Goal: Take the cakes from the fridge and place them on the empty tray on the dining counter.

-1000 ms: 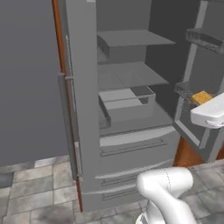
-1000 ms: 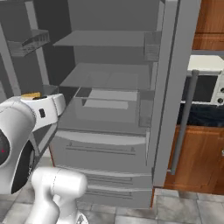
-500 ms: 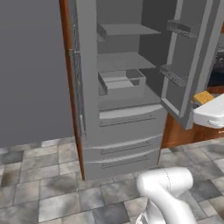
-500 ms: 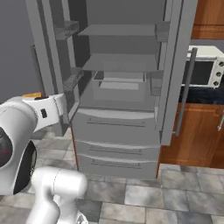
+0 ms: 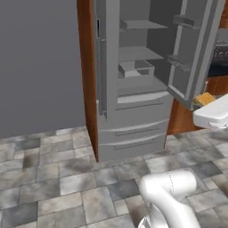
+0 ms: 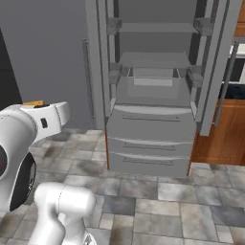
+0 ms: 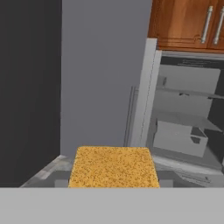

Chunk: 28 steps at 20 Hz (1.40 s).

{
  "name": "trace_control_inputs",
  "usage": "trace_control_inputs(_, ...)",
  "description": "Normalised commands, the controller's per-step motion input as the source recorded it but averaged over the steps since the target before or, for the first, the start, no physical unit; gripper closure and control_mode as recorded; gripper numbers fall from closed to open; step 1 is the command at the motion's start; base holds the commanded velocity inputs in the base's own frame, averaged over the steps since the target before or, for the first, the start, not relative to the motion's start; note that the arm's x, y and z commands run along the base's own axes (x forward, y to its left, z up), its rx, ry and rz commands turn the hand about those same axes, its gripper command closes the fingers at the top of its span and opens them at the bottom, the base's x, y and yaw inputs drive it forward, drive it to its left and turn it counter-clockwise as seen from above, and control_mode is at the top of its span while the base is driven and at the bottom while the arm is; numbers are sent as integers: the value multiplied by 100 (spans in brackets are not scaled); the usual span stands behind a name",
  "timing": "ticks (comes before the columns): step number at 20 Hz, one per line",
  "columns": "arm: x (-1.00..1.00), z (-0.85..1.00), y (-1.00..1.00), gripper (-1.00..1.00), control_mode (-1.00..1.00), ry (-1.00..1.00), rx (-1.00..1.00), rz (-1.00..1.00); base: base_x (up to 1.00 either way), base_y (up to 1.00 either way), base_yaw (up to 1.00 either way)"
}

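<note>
The base rolls back and the fridge point(image 6: 153, 95) shrinks away, doors open. The tool point(image 7: 113, 186) pinches the orange-tan cake point(image 7: 113, 168). Risk, judging from here: a sharp turn could jolt the small block loose onto the floor point(image 6: 201, 210).

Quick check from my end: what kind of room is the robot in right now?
A home kitchen, by the look of it: a tall grey fridge stands with both doors open, wooden cabinets hang above it, and the floor is stone tile. An orange-tan cake sits at the gripper.
</note>
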Motion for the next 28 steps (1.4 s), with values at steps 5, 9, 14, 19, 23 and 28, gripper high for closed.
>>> trace_control_inputs(5,0,0,0,100,100,0,0,0,-100,0,-12)
trace_control_inputs(9,0,0,0,100,100,0,0,0,-100,3,-11)
trace_control_inputs(14,0,0,0,100,100,0,0,0,-100,11,-9)
trace_control_inputs(19,0,0,0,100,100,0,0,0,-100,11,-10)
trace_control_inputs(23,0,0,0,100,100,0,0,0,-100,0,-9)
trace_control_inputs(28,0,0,0,100,100,0,0,0,-100,0,-5)
